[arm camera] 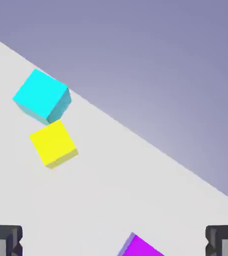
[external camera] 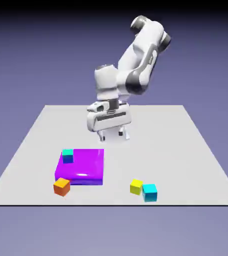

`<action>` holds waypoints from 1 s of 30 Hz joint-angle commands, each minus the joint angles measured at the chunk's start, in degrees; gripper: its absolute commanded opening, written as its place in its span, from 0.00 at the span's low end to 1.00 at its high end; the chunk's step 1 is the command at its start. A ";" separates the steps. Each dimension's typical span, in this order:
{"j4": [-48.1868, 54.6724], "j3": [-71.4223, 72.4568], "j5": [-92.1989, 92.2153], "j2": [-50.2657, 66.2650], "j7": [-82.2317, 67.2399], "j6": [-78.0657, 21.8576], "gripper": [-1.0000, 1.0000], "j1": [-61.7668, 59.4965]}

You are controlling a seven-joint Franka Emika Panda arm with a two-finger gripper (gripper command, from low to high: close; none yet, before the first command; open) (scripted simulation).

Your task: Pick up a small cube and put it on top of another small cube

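The pincer [external camera: 112, 135] hangs above the table [external camera: 161, 145], its fingers spread and nothing between them. Toward the camera in the exterior view, the teal cube [external camera: 68, 156] sits on the purple block [external camera: 83, 167], with the orange cube [external camera: 62, 187] by the block's near left corner. The yellow cube [external camera: 136, 187] lies right of the block, close beside the cyan cube [external camera: 150, 193].

Shows Vivid Solids on Pale Grey

Shows plain yellow on the small yellow cube [external camera: 136, 187], darker down its shaded side. Turns from greenish on top to deep blue below on the small teal cube [external camera: 67, 156]. Glows cyan on the cyan cube [external camera: 149, 193], orange on the orange cube [external camera: 61, 187], purple on the flat block [external camera: 81, 167]. Runs pale grey over the tabletop [external camera: 161, 135], blue-violet over the backdrop [external camera: 16, 55], white with dark grey bands along the arm [external camera: 136, 55].
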 commanded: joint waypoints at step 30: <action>11.20 58.27 57.66 -11.10 -64.53 -34.62 0.50 -53.60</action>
